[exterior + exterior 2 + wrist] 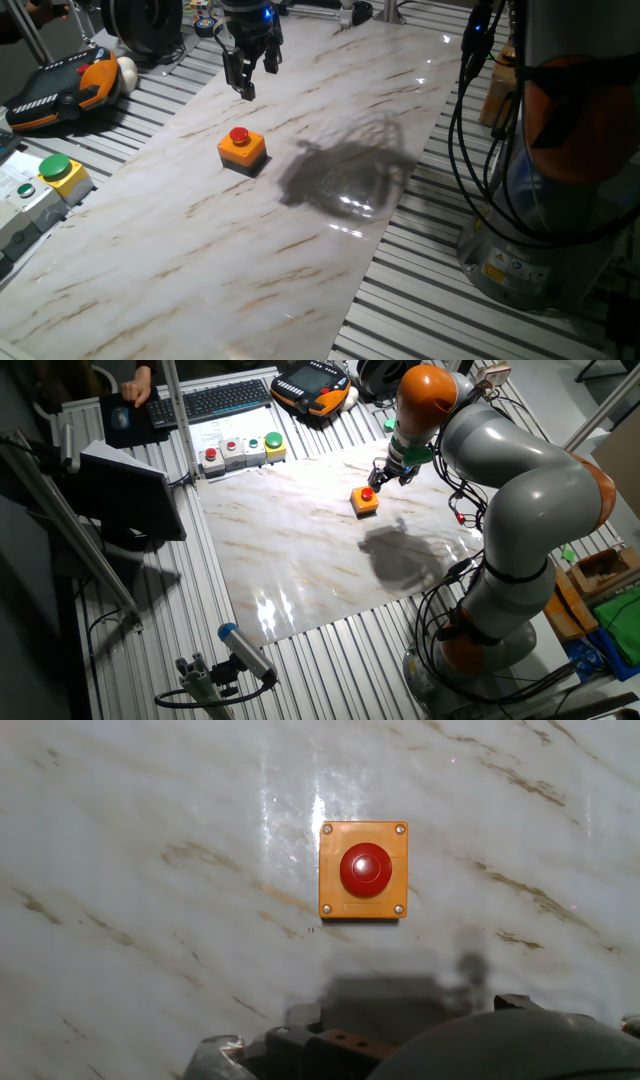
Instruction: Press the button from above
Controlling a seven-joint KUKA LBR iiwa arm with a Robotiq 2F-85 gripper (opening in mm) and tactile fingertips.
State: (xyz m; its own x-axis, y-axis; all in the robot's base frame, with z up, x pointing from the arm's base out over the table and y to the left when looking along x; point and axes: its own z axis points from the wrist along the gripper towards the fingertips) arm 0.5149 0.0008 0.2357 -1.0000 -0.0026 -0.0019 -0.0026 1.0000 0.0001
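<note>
Hand view looks down at the red button (365, 868) on the marble tabletop (150, 870), and I cannot tell if the jaws are apart.

Bare marble-patterned tabletop (300, 250) lies open all round the small red push-button on its orange square box (241, 147) — nothing, as far as I can see, between it and the black two-finger gripper (250, 82) above.

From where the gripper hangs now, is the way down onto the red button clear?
Probably yes. The gripper hangs above the marble tabletop, apart from the red button on its orange box. Nothing lies between them, and the hand view shows the cap uncovered.
</note>
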